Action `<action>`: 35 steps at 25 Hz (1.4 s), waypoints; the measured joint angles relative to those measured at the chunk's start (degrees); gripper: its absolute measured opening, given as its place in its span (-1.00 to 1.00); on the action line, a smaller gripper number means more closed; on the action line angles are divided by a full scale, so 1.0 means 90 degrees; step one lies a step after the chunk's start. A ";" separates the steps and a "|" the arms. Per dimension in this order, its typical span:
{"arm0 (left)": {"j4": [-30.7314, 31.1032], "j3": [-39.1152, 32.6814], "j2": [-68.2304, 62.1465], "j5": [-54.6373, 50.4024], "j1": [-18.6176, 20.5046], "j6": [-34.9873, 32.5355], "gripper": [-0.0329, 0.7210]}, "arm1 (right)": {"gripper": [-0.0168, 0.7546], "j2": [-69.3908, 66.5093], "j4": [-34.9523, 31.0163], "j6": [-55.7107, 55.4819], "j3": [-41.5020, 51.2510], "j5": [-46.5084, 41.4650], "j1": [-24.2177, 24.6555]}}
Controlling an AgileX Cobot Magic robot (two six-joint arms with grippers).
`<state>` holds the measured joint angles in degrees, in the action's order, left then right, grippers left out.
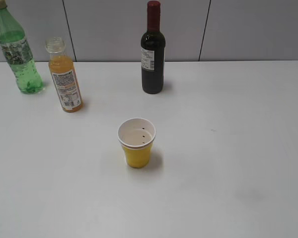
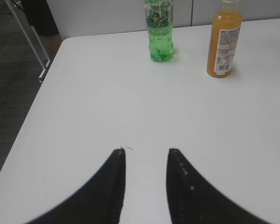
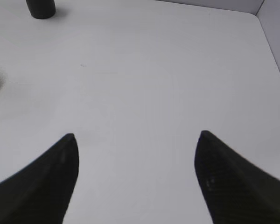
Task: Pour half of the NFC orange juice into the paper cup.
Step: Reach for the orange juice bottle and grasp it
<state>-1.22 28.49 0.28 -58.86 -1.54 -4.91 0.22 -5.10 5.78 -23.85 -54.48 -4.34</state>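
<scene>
Clearly we have yet to touch the orange juice bottle (image 1: 65, 79), upright and uncapped at the upper left of the exterior frame, well apart from the paper cup (image 1: 136, 142) at centre. Both tools hold nothing: the left tool (image 2: 146, 156) narrowly parted, the right tool (image 3: 136, 136) spread wide. We judge the bottle light, smooth, somewhat squeezable; grip the labelled midsection gently. The cup looks tippable.

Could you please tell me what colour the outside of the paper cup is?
The paper cup is yellow outside, white inside; the exterior view shows it best.
</scene>
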 joint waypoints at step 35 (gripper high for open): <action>-0.0148 0.0139 -0.0512 0.0979 0.0000 0.0000 0.81 | 0.41 0.0000 -0.0013 -0.0003 0.0000 0.0007 0.0000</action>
<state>-2.56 29.75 -4.33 -50.05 -1.54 -4.91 0.22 -5.22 5.75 -23.85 -54.42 -4.34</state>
